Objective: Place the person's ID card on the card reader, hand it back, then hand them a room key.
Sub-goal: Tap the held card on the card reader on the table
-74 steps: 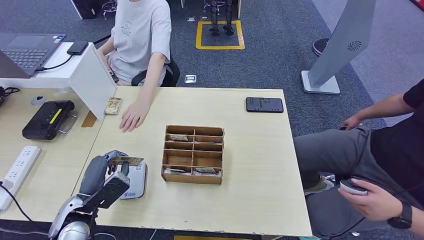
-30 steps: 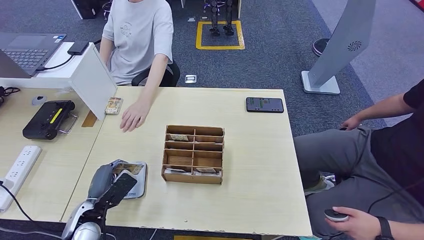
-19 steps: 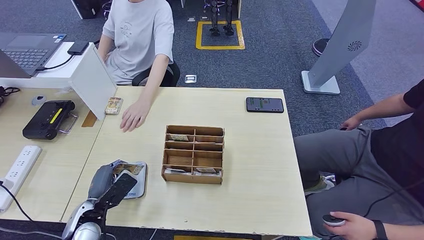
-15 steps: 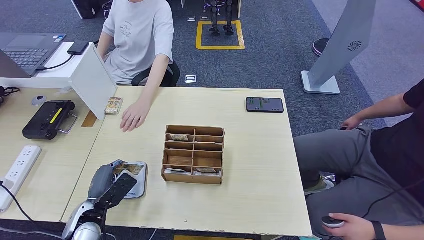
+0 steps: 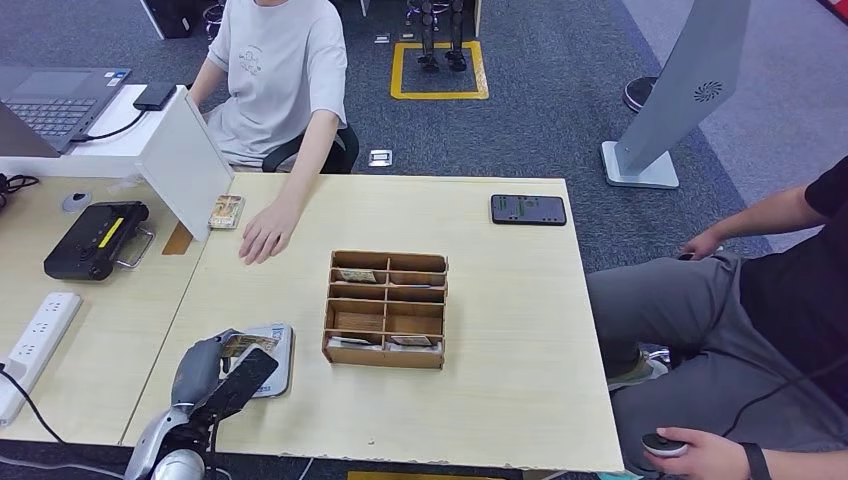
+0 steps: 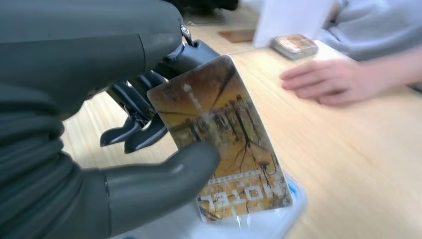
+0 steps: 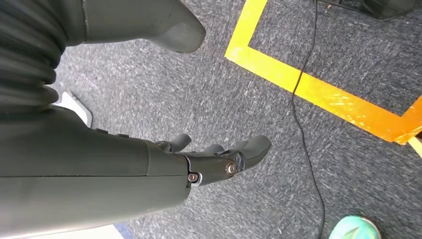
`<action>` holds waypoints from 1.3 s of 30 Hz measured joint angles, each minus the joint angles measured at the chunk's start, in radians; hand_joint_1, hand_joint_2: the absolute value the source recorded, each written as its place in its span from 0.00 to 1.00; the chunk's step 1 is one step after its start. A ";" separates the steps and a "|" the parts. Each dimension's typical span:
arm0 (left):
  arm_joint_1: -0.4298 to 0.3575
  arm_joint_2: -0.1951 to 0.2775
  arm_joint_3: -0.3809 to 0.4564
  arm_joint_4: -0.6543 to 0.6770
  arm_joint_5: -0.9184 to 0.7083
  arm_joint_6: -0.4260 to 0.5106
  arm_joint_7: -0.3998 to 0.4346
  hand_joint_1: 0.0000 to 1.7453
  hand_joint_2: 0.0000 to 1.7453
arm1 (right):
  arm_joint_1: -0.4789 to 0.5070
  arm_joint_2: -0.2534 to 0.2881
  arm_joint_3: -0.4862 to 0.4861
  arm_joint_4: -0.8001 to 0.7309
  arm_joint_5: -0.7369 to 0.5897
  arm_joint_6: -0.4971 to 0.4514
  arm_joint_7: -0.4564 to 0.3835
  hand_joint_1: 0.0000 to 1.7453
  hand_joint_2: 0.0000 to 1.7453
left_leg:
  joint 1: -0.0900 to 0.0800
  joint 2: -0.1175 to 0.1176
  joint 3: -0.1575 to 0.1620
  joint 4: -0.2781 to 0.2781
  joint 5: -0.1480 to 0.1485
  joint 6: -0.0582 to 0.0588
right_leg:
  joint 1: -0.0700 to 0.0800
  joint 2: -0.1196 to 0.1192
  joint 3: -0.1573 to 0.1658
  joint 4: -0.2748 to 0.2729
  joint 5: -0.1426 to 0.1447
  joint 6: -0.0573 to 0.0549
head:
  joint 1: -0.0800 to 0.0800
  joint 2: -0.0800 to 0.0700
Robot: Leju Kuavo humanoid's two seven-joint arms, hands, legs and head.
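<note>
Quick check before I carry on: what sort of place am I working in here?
Probably a mock hotel check-in desk in an office or lab: a wooden key organiser, a card reader, a laptop, and yellow floor tape on grey carpet.

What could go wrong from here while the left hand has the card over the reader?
1. The left hand pinches the card near one edge between thumb and fingers; it might slip or twist when moved.
2. The card tilts over the card reader rather than lying flat, so it could slide off if let go.
3. The person's hand rests far up the table, so the hand-back may be a long reach.
</note>
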 joint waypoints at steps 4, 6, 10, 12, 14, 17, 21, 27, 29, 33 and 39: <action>-0.019 -0.002 0.023 0.103 0.000 0.043 -0.044 1.00 1.00 | 0.005 0.000 0.009 -0.017 0.005 0.002 0.006 0.00 1.00 | 0.000 -0.002 0.001 0.000 0.000 0.000 | 0.000 -0.002 0.001 0.000 0.000 0.000 | 0.000 0.000; -0.025 -0.004 0.031 0.125 0.000 0.043 -0.045 1.00 1.00 | 0.007 0.000 0.011 -0.025 0.006 0.002 0.008 0.00 1.00 | 0.000 -0.002 0.001 0.000 0.000 0.000 | 0.000 -0.002 0.002 0.000 0.000 0.000 | 0.000 0.000; -0.031 -0.009 0.041 0.147 -0.001 0.042 -0.045 1.00 1.00 | 0.010 0.000 0.012 -0.033 0.006 0.002 0.010 0.00 1.00 | 0.000 -0.002 0.002 0.000 0.000 0.000 | 0.000 -0.002 0.004 0.000 0.000 0.000 | 0.000 0.000; -0.032 -0.010 0.044 0.154 -0.001 0.042 -0.045 1.00 1.00 | 0.012 0.000 0.012 -0.037 0.006 0.002 0.010 0.00 1.00 | 0.000 -0.002 0.003 0.000 0.000 0.000 | 0.000 -0.002 0.004 0.000 0.000 0.000 | 0.000 0.000; -0.034 -0.011 0.046 0.159 -0.001 0.041 -0.045 1.00 1.00 | 0.013 0.000 0.012 -0.039 0.006 0.002 0.010 0.00 1.00 | 0.000 -0.002 0.004 0.000 0.000 0.000 | 0.000 -0.002 0.005 0.000 0.000 0.000 | 0.000 0.000; -0.035 -0.015 0.049 0.163 -0.001 0.041 -0.045 1.00 1.00 | 0.014 0.000 0.012 -0.041 0.006 0.002 0.010 0.00 1.00 | 0.000 -0.002 0.005 -0.001 0.000 0.000 | 0.000 -0.002 0.006 0.000 0.000 0.000 | 0.000 0.000; -0.037 -0.017 0.050 0.168 -0.001 0.041 -0.045 1.00 1.00 | 0.014 0.000 0.012 -0.044 0.006 0.002 0.010 0.00 1.00 | 0.000 -0.002 0.005 -0.001 0.000 0.000 | 0.000 -0.002 0.007 0.000 0.000 0.000 | 0.000 0.000; -0.039 -0.018 0.051 0.170 -0.001 0.041 -0.045 1.00 1.00 | 0.015 0.000 0.012 -0.046 0.006 0.002 0.010 0.00 1.00 | 0.000 -0.002 0.006 -0.001 0.000 0.000 | 0.000 -0.002 0.007 0.000 0.000 0.000 | 0.000 0.000; -0.039 -0.018 0.051 0.170 -0.001 0.041 -0.045 1.00 1.00 | 0.015 0.000 0.012 -0.046 0.006 0.002 0.010 0.00 1.00 | 0.000 -0.002 0.006 -0.001 0.000 0.000 | 0.000 -0.002 0.007 0.000 0.000 0.000 | 0.000 0.000; -0.040 -0.018 0.051 0.170 -0.001 0.041 -0.045 1.00 1.00 | 0.015 0.000 0.012 -0.046 0.006 0.002 0.010 0.00 1.00 | 0.000 -0.002 0.006 -0.001 0.000 0.000 | 0.000 -0.002 0.008 0.000 0.000 0.000 | 0.000 0.000; -0.040 -0.018 0.051 0.172 -0.006 0.038 -0.042 1.00 1.00 | 0.015 0.000 0.012 -0.047 0.006 0.002 0.012 0.00 1.00 | 0.000 -0.002 0.007 -0.001 0.000 0.000 | 0.000 -0.002 0.008 0.000 0.000 0.000 | 0.000 0.000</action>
